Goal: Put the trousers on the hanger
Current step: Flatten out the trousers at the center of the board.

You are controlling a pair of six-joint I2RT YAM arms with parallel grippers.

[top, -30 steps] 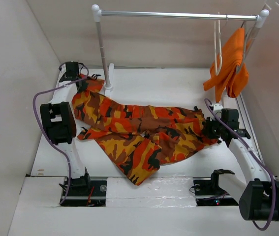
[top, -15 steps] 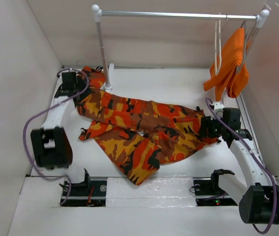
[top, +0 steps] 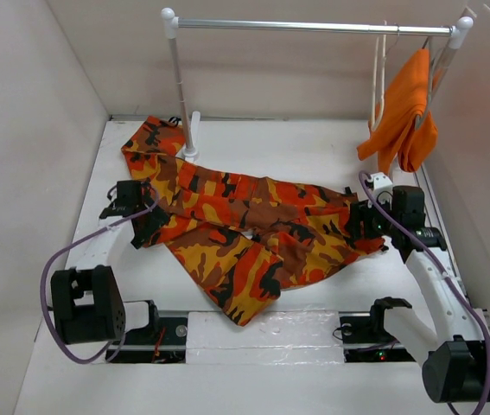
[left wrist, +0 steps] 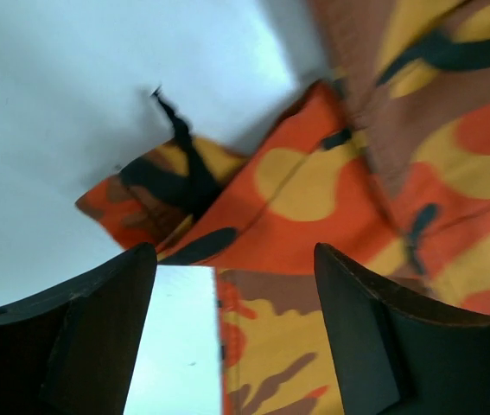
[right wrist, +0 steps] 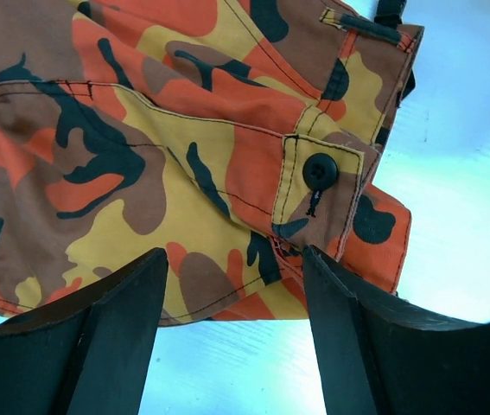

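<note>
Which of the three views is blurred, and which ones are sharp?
Left wrist view: the trousers look smeared and soft. Right wrist view: sharp, with the stitching and the black button crisp. Top external view: in focus, evenly lit, only soft shadows.

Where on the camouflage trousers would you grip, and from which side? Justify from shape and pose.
Grip the waistband edge beside the button tab, coming in from the right, low to the table. The trousers lie flat, and that stitched edge looks like the thickest cloth; it faces the open right gripper.
</note>
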